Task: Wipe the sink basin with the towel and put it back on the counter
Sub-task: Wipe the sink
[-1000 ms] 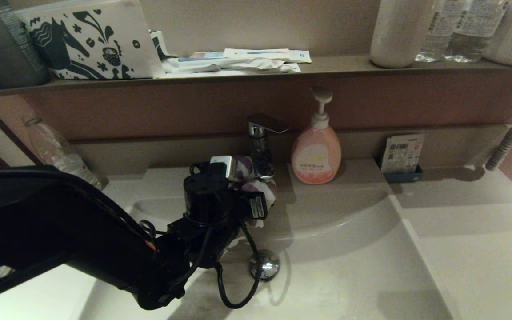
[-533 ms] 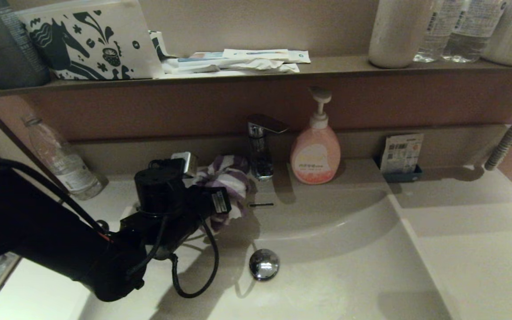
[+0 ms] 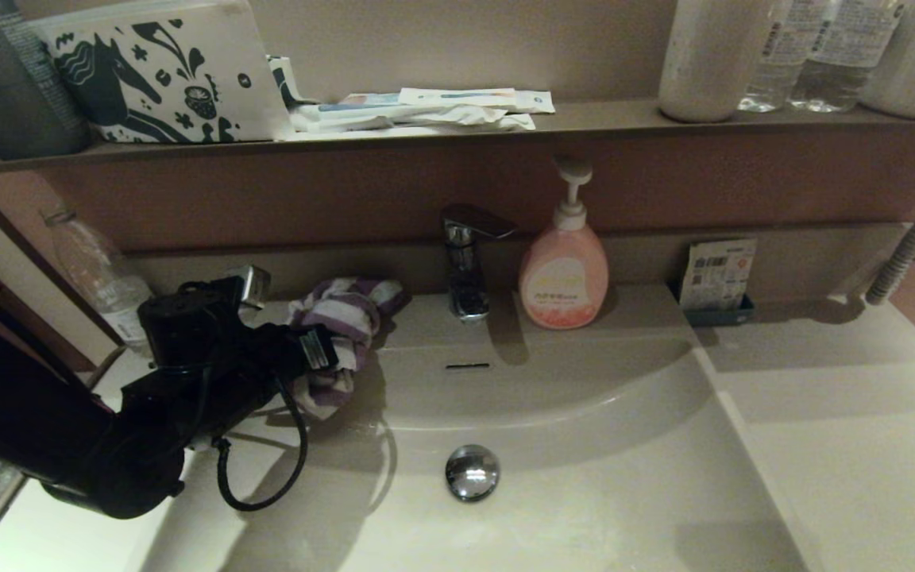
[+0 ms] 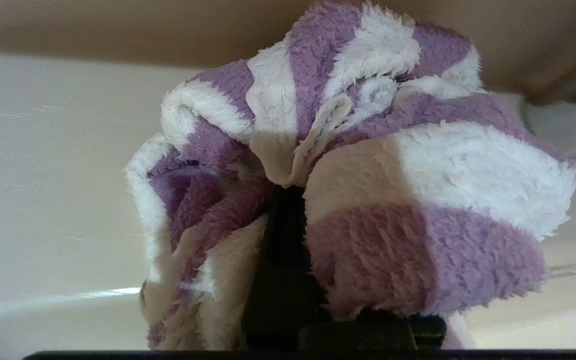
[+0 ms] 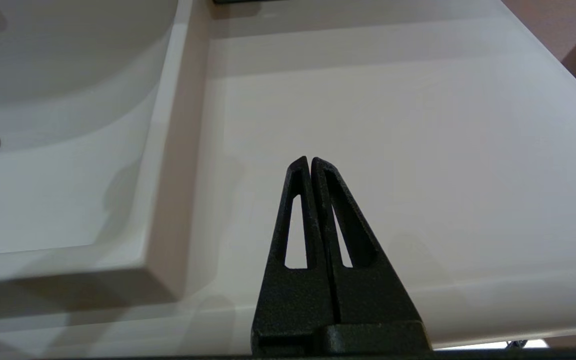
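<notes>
Towel (image 3: 342, 326) first: we have it bunched in our left pincer (image 3: 322, 349), up at the back-left rim of the sink basin (image 3: 584, 477), just beside the tap (image 3: 465, 266) and near the strip of bench (image 3: 847, 413) that runs behind the bowl. Our left wrist view shows why the cloth looks so crumpled: the dark fingers (image 4: 280, 260) are pressed together on a fold at its middle, so the purple and white stripes puff out around them and hide the tips. We judge this hold suits a carry, since loose ends hang short and will not drag across the drain plug (image 3: 472, 471) or catch the soap bottle (image 3: 565, 274).

Our left arm reaches in from the left side, forearm low over the basin's left edge, wrist angled toward the back wall with its cable looping beneath. We cannot tell whether the towel touches the ledge or hangs just above it. To our eye the wiping looks still under way and the put-down remains.

Our right pincer (image 5: 310, 162) is parked over the bench to the right of the basin, fingers pressed together on nothing.
</notes>
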